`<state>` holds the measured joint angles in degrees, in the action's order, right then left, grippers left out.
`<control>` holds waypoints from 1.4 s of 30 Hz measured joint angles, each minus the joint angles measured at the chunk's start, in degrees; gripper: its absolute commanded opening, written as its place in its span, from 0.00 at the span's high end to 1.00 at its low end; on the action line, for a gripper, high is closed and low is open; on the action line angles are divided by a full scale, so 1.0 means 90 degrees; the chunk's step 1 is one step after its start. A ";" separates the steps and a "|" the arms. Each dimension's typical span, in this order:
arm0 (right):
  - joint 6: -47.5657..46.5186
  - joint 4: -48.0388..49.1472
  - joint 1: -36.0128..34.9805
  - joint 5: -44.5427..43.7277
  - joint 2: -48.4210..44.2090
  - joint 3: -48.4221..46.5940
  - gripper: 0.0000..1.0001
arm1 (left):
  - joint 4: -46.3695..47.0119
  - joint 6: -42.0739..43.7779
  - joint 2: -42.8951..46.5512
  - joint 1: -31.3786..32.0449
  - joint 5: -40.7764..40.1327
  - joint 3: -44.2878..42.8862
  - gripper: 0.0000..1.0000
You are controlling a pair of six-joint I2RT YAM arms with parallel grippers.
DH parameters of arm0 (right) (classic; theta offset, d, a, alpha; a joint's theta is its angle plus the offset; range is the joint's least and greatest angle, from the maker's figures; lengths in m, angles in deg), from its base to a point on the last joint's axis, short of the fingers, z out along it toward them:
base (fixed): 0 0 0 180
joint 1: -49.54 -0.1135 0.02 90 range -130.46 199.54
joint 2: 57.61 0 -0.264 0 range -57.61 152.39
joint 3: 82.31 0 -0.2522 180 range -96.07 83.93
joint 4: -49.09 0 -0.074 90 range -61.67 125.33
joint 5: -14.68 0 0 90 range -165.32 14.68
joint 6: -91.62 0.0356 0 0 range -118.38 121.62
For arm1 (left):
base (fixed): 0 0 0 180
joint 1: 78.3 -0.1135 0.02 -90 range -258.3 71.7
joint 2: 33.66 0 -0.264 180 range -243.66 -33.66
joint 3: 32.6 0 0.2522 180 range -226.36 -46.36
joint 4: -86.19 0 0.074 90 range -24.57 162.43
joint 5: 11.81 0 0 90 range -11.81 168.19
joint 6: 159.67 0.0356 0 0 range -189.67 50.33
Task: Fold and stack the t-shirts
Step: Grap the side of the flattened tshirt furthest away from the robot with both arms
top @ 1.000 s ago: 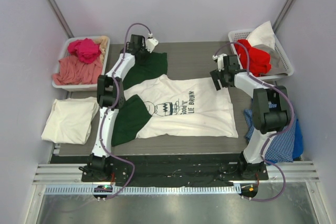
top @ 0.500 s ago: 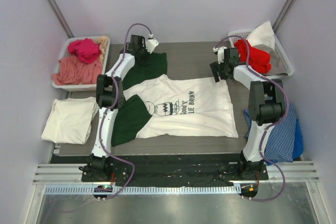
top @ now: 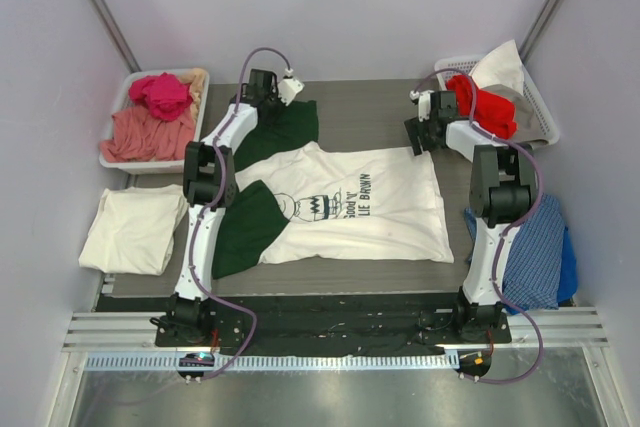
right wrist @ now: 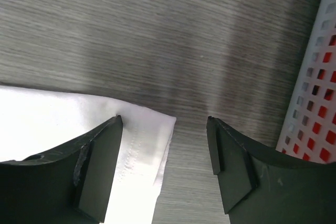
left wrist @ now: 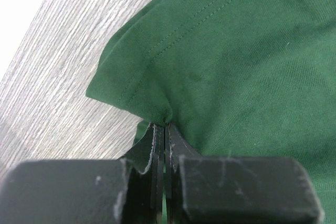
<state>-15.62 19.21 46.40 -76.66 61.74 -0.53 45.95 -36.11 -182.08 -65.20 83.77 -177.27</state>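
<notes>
The white t-shirt (top: 340, 202) with black cartoon print lies spread flat mid-table, its dark green sleeves at the far left and near left. My left gripper (top: 262, 104) is shut on a bunched edge of the white shirt's green sleeve; its jaws (left wrist: 165, 125) pinch the fabric at the tips. My right gripper (top: 413, 142) stands open just above the white shirt's far right corner (right wrist: 142, 135), one finger (right wrist: 100, 156) over the cloth, the other over bare table. A cream t-shirt (top: 135, 229) lies folded at the left.
A grey bin (top: 115, 137) with pink and red garments stands at the back left. A white mesh basket (top: 538, 107) holding red and pale cloth is at the back right, close to my right gripper (right wrist: 164, 121). Blue checked cloth (top: 540, 262) lies beside the right arm.
My right gripper has moved away from me toward the back, to the white shirt's far right corner, its jaws narrowing slightly. The left arm and the shirts have stayed still.
</notes>
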 measured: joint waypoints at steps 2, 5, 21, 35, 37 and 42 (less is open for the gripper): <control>-0.0017 -0.0010 0.0007 0.0056 0.0039 -0.0051 0.33 | 0.0002 0.0015 0.0000 0.0002 -0.0002 0.0022 1.00; -0.0022 -0.0027 0.0017 0.0194 0.0073 -0.0083 0.38 | 0.0010 0.0022 0.0000 0.0002 -0.0010 0.0029 1.00; -0.0073 -0.0172 0.0017 0.0495 0.0114 -0.0134 0.72 | 0.0015 0.0160 0.0119 0.0007 -0.0092 0.0194 1.00; -0.0168 -0.0219 0.0017 0.0444 0.0114 -0.0134 0.99 | 0.0007 0.0121 0.0318 0.0080 -0.0403 0.0206 1.00; -0.0182 -0.0223 0.0017 0.0444 0.0112 -0.0134 0.99 | 0.0002 0.0097 0.0469 0.0107 -0.0442 0.0219 1.00; -0.0214 -0.0432 0.0017 0.0427 0.0015 -0.0129 0.99 | -0.0019 0.0000 0.1013 0.0199 -0.0498 0.0289 1.00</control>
<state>-17.54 15.32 46.55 -72.82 61.87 -1.69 45.78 -36.11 -172.97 -63.41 79.29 -174.67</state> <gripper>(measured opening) 0.045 0.028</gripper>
